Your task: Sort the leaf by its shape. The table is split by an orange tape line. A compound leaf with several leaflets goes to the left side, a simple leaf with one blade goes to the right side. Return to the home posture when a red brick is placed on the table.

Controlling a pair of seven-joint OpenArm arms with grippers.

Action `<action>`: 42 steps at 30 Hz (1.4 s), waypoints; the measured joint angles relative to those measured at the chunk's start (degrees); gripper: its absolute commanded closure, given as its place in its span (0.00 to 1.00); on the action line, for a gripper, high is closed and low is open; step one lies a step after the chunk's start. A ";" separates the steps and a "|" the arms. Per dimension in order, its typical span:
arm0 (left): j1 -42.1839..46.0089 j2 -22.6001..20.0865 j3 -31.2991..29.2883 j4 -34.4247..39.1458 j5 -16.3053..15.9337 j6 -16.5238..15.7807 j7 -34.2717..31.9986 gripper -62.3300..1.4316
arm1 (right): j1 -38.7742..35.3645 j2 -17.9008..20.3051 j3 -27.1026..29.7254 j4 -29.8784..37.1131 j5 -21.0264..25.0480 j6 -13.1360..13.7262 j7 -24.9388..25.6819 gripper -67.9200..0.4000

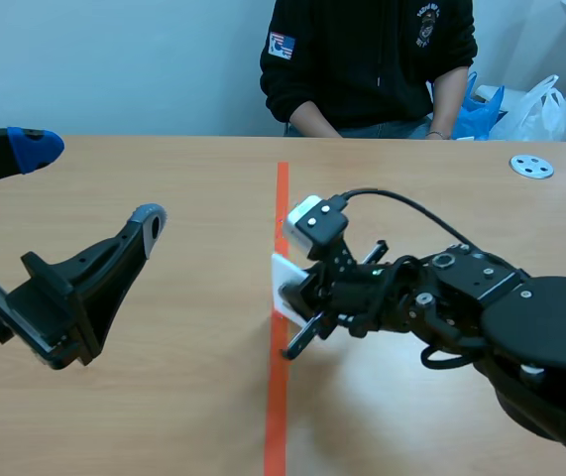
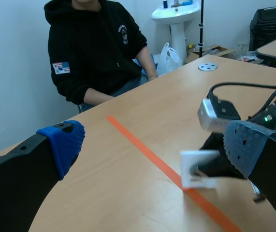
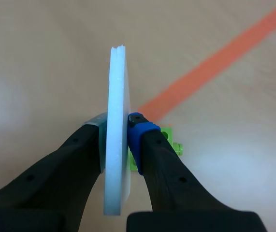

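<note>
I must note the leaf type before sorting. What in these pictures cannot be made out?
- Card face: the right wrist view shows only its edge, clamped in the right gripper, so no leaf shape can be told.
- Scene view: the right gripper covers most of the card.
- Left wrist view: the card is blurred and no print can be read.
- Green thing: in the right wrist view, mostly behind one finger, so unclear.

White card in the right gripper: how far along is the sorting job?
Done: the card is gripped on edge by the right gripper. In hand: it is at the orange tape line; its face is hidden, so the side is unclear. Remaining: set it down. The left gripper is open. No red brick shows.
</note>
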 measured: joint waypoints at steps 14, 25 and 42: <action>0.00 -0.02 0.00 0.00 0.02 0.00 0.02 0.01 | -5.14 8.52 27.50 0.00 4.24 -1.92 0.59 0.99; 0.00 -0.46 0.00 0.00 0.02 0.00 0.00 0.01 | -5.81 13.60 30.29 -5.97 10.32 -4.02 4.00 0.99; 0.00 -0.96 0.00 0.00 0.00 0.00 0.00 0.01 | -5.81 9.92 30.45 -13.77 8.39 -9.31 6.78 0.97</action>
